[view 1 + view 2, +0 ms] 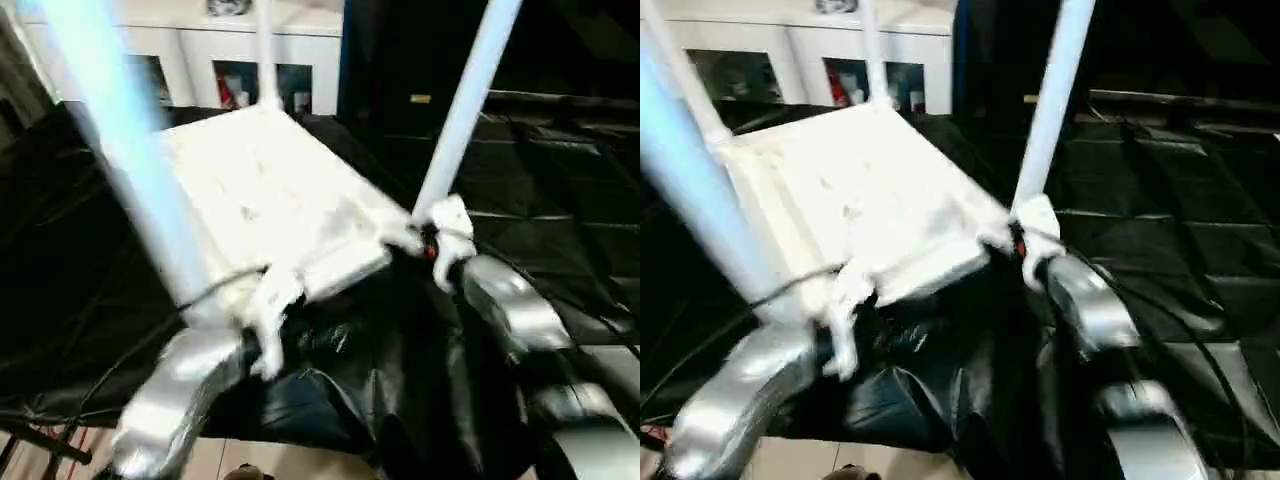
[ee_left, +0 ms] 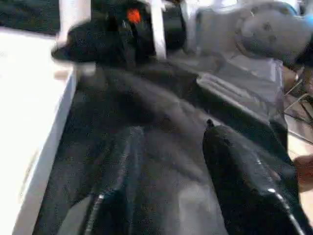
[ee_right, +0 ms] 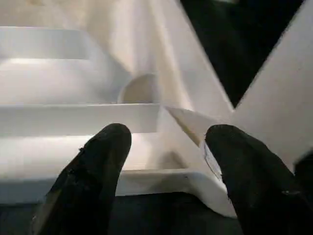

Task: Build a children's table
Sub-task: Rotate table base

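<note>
Both hands open: right hand (image 3: 161, 161) at the tabletop (image 1: 270, 200) corner, left hand (image 2: 171, 181) beside it. Upright legs (image 1: 465, 110) could tip if bumped.

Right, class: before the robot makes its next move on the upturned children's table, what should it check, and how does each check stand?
1. Tabletop lies underside up on the black-draped work table: ok.
2. Legs standing in sockets: near-right leg, near-left leg and a far leg rise from corners: ok; the fourth shows in the right eye view.
3. Legs fully seated: cannot tell.
4. Right gripper open, at the tabletop's near-right corner: ok.
5. Left gripper open, holding nothing, over the black cloth: ok.
</note>
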Motion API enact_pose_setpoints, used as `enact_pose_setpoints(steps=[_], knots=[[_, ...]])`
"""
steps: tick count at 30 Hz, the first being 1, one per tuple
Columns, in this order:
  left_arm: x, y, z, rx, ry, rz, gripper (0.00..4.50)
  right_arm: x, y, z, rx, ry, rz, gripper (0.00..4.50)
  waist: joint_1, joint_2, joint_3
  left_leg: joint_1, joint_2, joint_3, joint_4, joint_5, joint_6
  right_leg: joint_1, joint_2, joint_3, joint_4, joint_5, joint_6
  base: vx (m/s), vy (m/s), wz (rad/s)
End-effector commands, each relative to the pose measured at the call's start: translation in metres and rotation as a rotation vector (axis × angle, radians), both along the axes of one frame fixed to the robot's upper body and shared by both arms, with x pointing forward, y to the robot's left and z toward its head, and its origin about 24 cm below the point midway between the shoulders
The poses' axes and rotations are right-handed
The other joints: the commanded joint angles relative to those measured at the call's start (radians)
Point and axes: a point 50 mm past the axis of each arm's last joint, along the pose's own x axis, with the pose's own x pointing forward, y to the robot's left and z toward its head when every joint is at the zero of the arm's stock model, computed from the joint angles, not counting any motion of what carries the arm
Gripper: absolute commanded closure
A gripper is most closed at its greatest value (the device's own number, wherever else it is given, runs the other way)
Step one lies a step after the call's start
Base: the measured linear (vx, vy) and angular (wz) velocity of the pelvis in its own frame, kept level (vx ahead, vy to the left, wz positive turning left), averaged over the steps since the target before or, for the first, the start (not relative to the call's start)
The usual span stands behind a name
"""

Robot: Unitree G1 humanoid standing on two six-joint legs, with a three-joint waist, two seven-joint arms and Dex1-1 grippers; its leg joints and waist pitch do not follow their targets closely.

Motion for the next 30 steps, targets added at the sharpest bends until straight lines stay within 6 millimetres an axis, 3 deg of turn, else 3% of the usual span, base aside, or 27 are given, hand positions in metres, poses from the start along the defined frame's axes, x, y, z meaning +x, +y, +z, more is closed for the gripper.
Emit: enact_pose_setpoints(steps=[1, 6, 8, 11, 12, 15, 18, 22, 24, 26, 27, 30], knots=[[-0.003, 0.008, 0.006, 0.002, -0.003, -0.008, 1.83, 0.003, -0.015, -0.002, -0.025, -0.001, -0.114, 1.34, -0.008, -0.004, -0.05, 0.012, 0.052, -0.014, -0.084, -0.288, 0.003, 0.038, -0.057, 0.055, -0.065, -0.329, -0.188, 0.0, 0.0, 0.0], [-0.02, 0.026, 0.004, 0.068, 0.062, -0.098, 1.48, 0.01, -0.02, -0.004, -0.038, -0.005, -0.206, 1.34, -0.013, 0.002, -0.047, 0.013, 0.05, -0.016, -0.086, -0.306, -0.007, 0.038, -0.055, 0.055, -0.06, -0.317, -0.188, 0.0, 0.0, 0.0], [-0.029, 0.036, 0.0, 0.111, 0.103, -0.149, 1.37, 0.013, -0.026, -0.004, -0.044, -0.009, -0.255, 1.34, -0.014, 0.002, -0.045, 0.019, 0.048, -0.014, -0.086, -0.332, -0.016, 0.033, -0.052, 0.056, -0.063, -0.331, -0.184, 0.0, 0.0, 0.0], [-0.036, 0.044, -0.003, 0.126, 0.13, -0.172, 1.08, 0.014, -0.03, -0.004, -0.043, -0.016, -0.283, 1.34, -0.015, 0.013, -0.047, 0.018, 0.046, -0.016, -0.086, -0.348, -0.029, 0.036, -0.05, 0.055, -0.058, -0.325, -0.179, 0.0, 0.0, 0.0], [-0.038, 0.047, -0.004, 0.127, 0.138, -0.176, 1.0, 0.014, -0.031, -0.004, -0.043, -0.019, -0.29, 1.34, -0.018, 0.009, -0.048, 0.017, 0.045, -0.015, -0.086, -0.349, -0.029, 0.037, -0.05, 0.055, -0.059, -0.315, -0.181, 0.0, 0.0, 0.0], [-0.039, 0.056, -0.009, 0.128, 0.156, -0.173, 0.96, 0.014, -0.035, -0.004, -0.044, -0.025, -0.295, 1.34, -0.02, 0.01, -0.05, 0.013, 0.043, -0.015, -0.084, -0.339, -0.019, 0.041, -0.053, 0.055, -0.058, -0.3, -0.193, 0.0, 0.0, 0.0], [-0.035, 0.068, -0.014, 0.107, 0.145, -0.105, 0.59, 0.011, -0.031, -0.002, -0.004, -0.048, -0.211, 1.34, -0.027, 0.003, -0.051, 0.01, 0.043, -0.014, -0.082, -0.314, -0.003, 0.044, -0.052, 0.056, -0.055, -0.287, -0.203, 0.0, 0.0, 0.0], [-0.038, 0.083, -0.018, 0.146, 0.168, -0.045, 0.21, 0.0, -0.022, -0.006, 0.017, -0.054, -0.078, 1.34, -0.028, 0.001, -0.052, 0.011, 0.047, -0.013, -0.082, -0.291, 0.019, 0.045, -0.052, 0.056, -0.054, -0.278, -0.203, 0.0, 0.0, 0.0], [-0.043, 0.101, -0.019, 0.16, 0.179, -0.015, 0.09, -0.008, -0.018, -0.011, 0.019, -0.05, -0.008, 1.34, -0.029, -0.001, -0.05, 0.008, 0.047, -0.014, -0.083, -0.292, 0.032, 0.045, -0.052, 0.056, -0.058, -0.303, -0.192, 0.0, 0.0, 0.0], [-0.045, 0.111, -0.019, 0.164, 0.185, -0.001, 0.04, -0.012, -0.018, -0.013, 0.023, -0.048, 0.02, 1.34, -0.03, -0.001, -0.049, 0.015, 0.047, -0.013, -0.083, -0.311, 0.029, 0.038, -0.051, 0.056, -0.062, -0.337, -0.197, 0.0, 0.0, 0.0], [-0.047, 0.127, -0.016, 0.166, 0.183, 0.015, 0.02, -0.017, -0.018, -0.016, 0.034, -0.045, 0.047, 1.34, -0.027, 0.0, -0.045, 0.015, 0.048, -0.015, -0.086, -0.336, 0.024, 0.037, -0.052, 0.057, -0.066, -0.373, -0.188, 0.0, 0.0, 0.0], [-0.053, 0.143, -0.005, 0.168, 0.153, 0.047, 0.02, -0.023, -0.02, -0.019, 0.051, -0.039, 0.055, 1.34, -0.028, 0.0, -0.044, 0.018, 0.053, -0.018, -0.091, -0.372, 0.007, 0.035, -0.053, 0.058, -0.062, -0.38, -0.189, 0.0, 0.0, 0.0]])
